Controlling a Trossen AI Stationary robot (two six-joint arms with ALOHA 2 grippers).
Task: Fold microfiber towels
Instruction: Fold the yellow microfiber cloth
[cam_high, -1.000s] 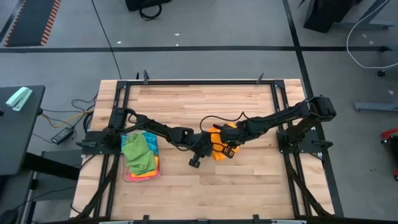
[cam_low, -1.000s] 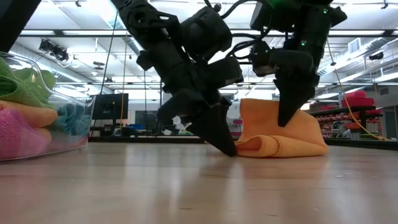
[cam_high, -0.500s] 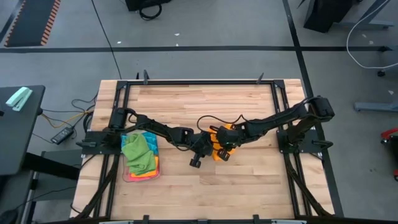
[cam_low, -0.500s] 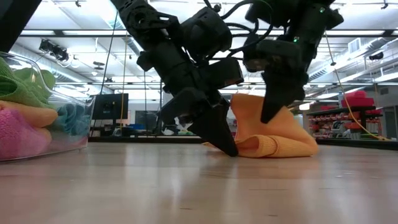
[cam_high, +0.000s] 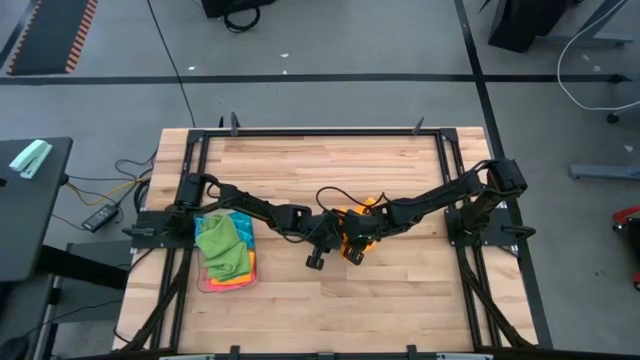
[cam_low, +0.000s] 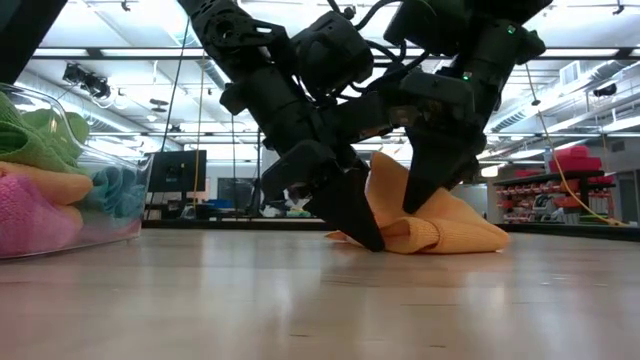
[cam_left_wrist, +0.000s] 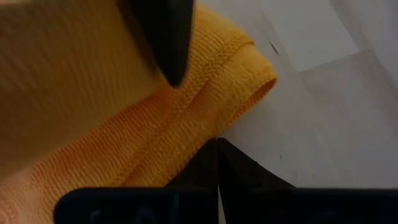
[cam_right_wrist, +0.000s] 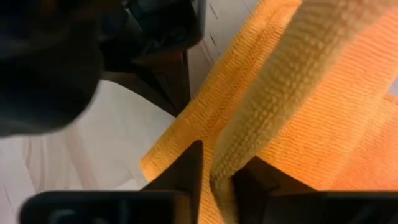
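At the wooden table's (cam_high: 300, 170) centre, 1 orange ribbed microfiber towel (cam_low: 440, 225) lies humped, the left gripper (cam_low: 362, 235) pressed together on its 9 o'clock edge, the right gripper (cam_right_wrist: 214, 171) slightly parted around a raised fold, while 4 soft towels (cam_high: 222, 245) fill 1 clear plastic tray (cam_high: 205, 285) at 9 o'clock.

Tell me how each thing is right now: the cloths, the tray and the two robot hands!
orange towel: partly folded, bunched on the table, one edge lifted.
left gripper: shut, tip down at the orange towel's edge.
right gripper: fingers slightly apart around a raised fold of the orange towel.
clear tray: resting on the table, holding cloths.
green towel: crumpled on top of the pile in the tray.
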